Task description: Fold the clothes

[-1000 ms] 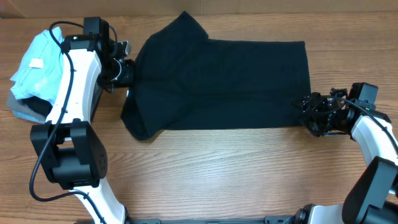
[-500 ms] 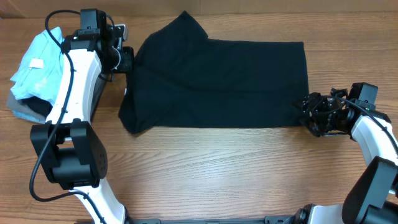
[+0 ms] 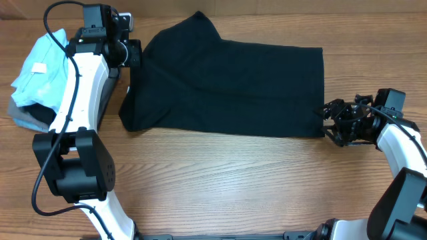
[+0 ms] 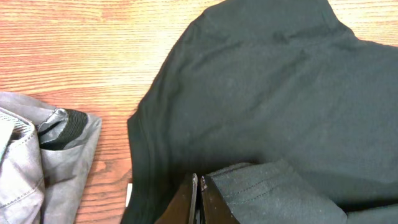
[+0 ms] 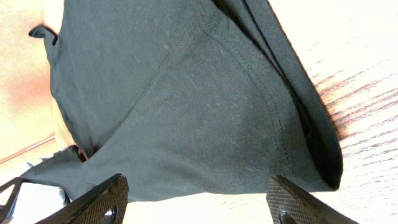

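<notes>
The black T-shirt has slid toward my left since a second ago. Its near left corner has swung out and straightened, and its right edge has crept away from the right arm. The left end effector did the pulling, travelling toward the far edge of the tabletop with the cloth in tow, while the right arm has not budged.

The shirt now lies across the middle of the tabletop with its left end held up off it, long side running left to right, with one sleeve poking up at the far left. I read the drag as a way of taking out slack so the cloth lies smooth before any fold is made.

The left end effector is clamped shut on a pinch of the shirt's left edge. The left wrist view shows a small ridge of black fabric bunched right against the closed fingers.

The right end effector sits at the shirt's right edge with its jaws spread wide and nothing gripped. In its wrist view the hem lies flat between the parted fingers, which looks like a position ready to take that edge.

Well off to the left, behind the left arm, a light blue shirt rests on a grey garment, both clear of the work.
</notes>
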Robot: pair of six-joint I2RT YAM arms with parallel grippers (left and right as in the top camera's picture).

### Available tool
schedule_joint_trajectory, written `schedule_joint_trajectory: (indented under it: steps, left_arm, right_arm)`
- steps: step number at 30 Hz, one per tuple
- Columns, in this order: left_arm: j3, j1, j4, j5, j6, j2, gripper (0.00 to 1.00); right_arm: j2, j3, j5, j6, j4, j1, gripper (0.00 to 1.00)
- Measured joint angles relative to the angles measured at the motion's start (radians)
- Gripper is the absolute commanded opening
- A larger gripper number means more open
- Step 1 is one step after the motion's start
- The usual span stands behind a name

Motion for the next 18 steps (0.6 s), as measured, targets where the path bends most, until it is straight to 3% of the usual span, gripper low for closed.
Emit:
schedule_joint_trajectory:
  steps: [4,9,18]
  left_arm:
    - [0.000,0.000,0.005,0.000,0.000,0.000,0.04]
    - [0.000,0.000,0.009,0.000,0.000,0.000,0.04]
    - [0.000,0.000,0.010,-0.001,0.000,0.000,0.04]
  right_arm:
    - [0.000,0.000,0.017,0.000,-0.011,0.000,0.78]
    - [0.000,0.000,0.126,0.002,-0.031,0.000,0.58]
    - [0.000,-0.053,0.269,0.040,-0.024,0.000,0.70]
